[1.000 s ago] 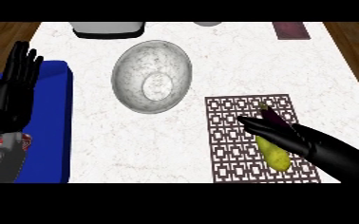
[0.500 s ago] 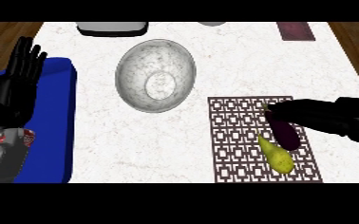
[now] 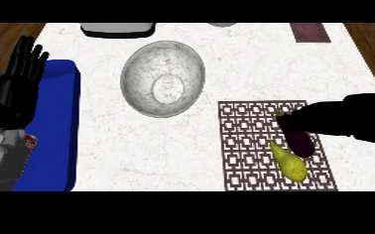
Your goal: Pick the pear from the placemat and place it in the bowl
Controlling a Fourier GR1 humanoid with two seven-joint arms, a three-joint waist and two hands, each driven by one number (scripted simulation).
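The yellow pear (image 3: 290,163) lies on the brown lattice placemat (image 3: 249,148) at the lower right, with nothing covering it. A dark purple eggplant (image 3: 299,140) lies just above and right of it, touching or nearly touching it. My right hand (image 3: 326,119) comes in from the right edge as a black shape over the eggplant's upper end, up and to the right of the pear. The grey speckled bowl (image 3: 139,82) stands to the upper left of the mat and holds nothing. My left hand (image 3: 22,84) rests open at the left edge, fingers up.
A blue mat or tray (image 3: 57,129) lies along the left side under my left hand. At the far edge sit a grey appliance (image 3: 117,29), a small grey object (image 3: 222,24) and a dark red item (image 3: 310,32). White marble counter (image 3: 183,148) separates bowl and placemat.
My right arm has swung from lying diagonally across the pear to entering from the right edge, uncovering the pear and part of the eggplant. The left hand has barely moved.
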